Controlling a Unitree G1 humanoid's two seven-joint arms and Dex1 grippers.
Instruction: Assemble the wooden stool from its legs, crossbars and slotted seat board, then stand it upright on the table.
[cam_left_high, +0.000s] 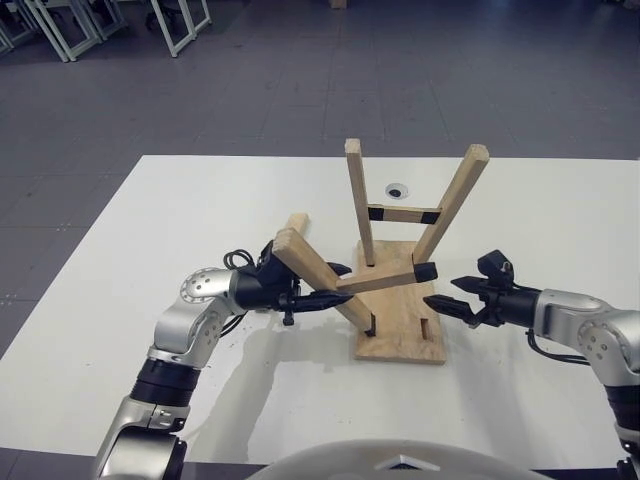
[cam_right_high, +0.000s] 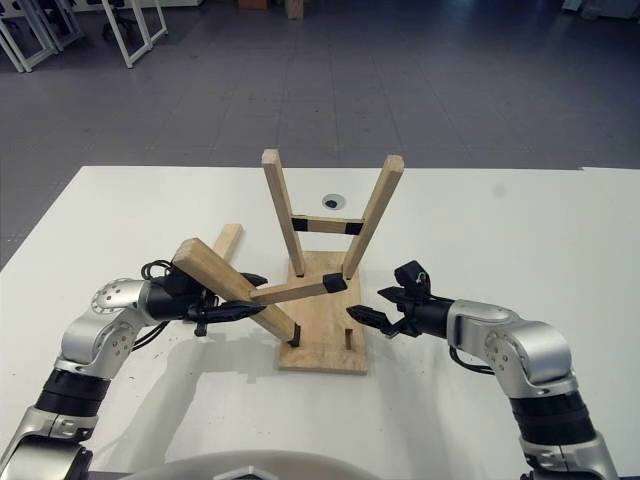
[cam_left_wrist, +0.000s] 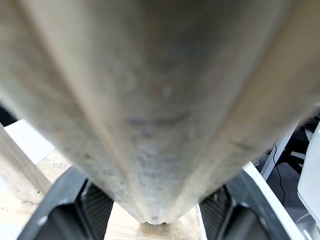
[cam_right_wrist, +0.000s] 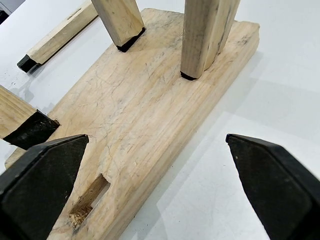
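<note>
While left fingers clamp tilted pale-wood leg, right fingers gape beside scuffed seat board.

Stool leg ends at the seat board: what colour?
Black bands on pale wood legs; clearest in right wrist view.

We log a left arm and a right arm: rounded silver-grey shells, black joint bands. Black cables loop at the wrists. Fingers are black, wedge-shaped and pointed; pads are mesh-textured.
</note>
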